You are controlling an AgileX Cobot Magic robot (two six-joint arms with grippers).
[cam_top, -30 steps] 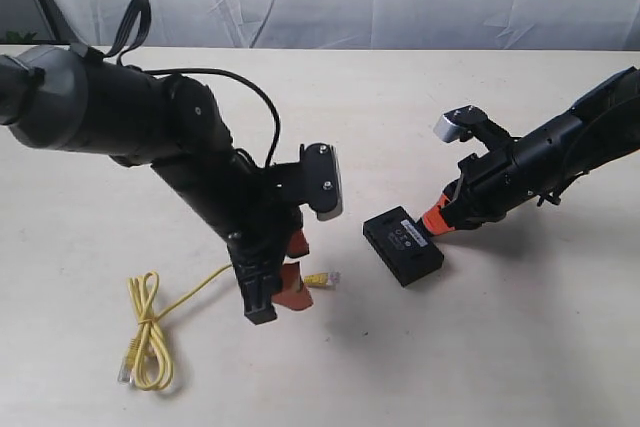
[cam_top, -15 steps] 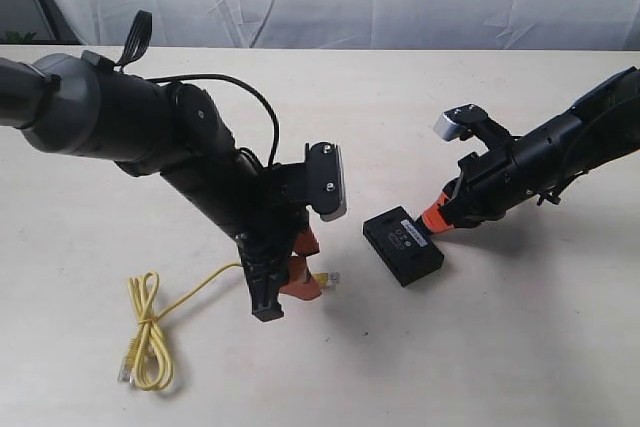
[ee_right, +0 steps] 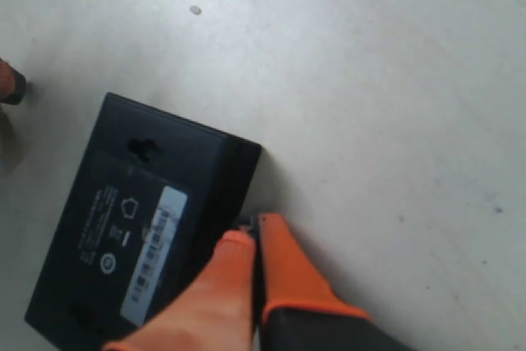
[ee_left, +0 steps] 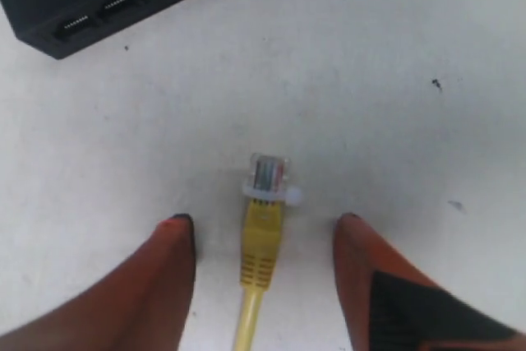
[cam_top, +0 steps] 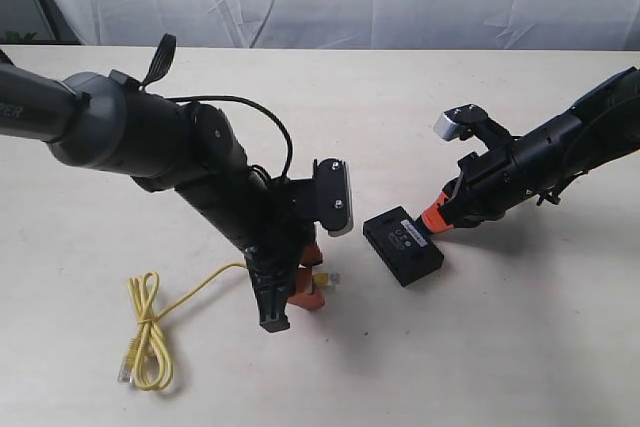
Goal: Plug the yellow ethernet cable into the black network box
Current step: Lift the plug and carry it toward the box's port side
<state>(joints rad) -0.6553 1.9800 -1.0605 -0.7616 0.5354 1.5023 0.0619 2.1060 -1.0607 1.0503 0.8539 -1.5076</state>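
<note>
Left gripper (ee_left: pixel 263 221): jaws spread, empty.
Thin bright-yellow ethernet cable (ee_left: pixel 260 265): clear plug (ee_left: pixel 268 177) end laid between those jaws, untouched.
Small flat black plastic network box (cam_top: pixel 403 245): near the plug, apart.
Right gripper (ee_right: pixel 251 229): jaws closed against the box.

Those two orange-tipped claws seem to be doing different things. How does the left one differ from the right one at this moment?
The left gripper is open, its fingers either side of the yellow ethernet cable plug without touching it; the right gripper is shut, tips at the black network box edge. The left gripper points steeply down at the table; the right gripper lies at a lower slant. Both have orange fingers.
</note>
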